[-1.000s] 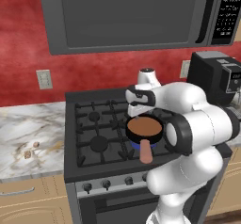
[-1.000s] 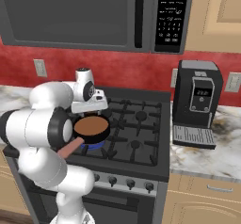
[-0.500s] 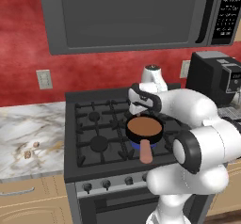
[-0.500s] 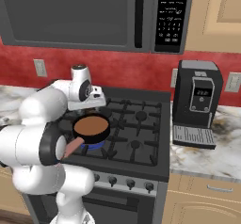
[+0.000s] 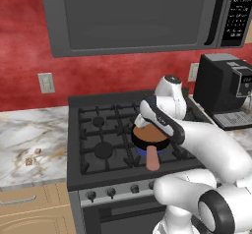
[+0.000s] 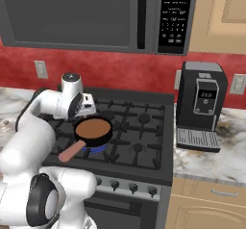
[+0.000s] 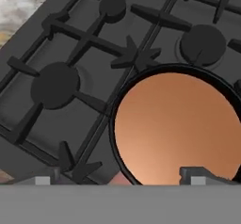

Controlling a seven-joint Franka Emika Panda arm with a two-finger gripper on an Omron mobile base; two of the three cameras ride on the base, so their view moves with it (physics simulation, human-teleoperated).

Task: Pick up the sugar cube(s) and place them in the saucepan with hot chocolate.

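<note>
The arm is in transit, at the start of the fetching step: no sugar cube is in hand yet, as far as I can judge, and the hot chocolate's surface shows nothing floating in it. The saucepan with hot chocolate sits on the front middle burner of the stove, its pinkish handle pointing toward the robot; in the right base view the saucepan has a blue flame under it. The sugar cubes lie on the marble bench to the left of the stove, well apart from the pan; only two small specks are clear there, and I cannot tell whether a third is beside them.

The claw hangs above the stove with the pan's brown surface just ahead of it. Its fingertips stand apart with nothing between them, so it looks open and empty.

The next move calls for a long swing to the left, over the left burners and out past the stove's edge, then a careful descent onto one cube. The cubes are tiny, so the jaws must line up closely around one without knocking its neighbour away.

Compared with a second ago, the arm has turned: its elbow, which then stood just right of the pan in the left base view, has swung lower and nearer the camera, and the wrist now reaches over the pan from behind. The pan and cubes have not moved.
</note>
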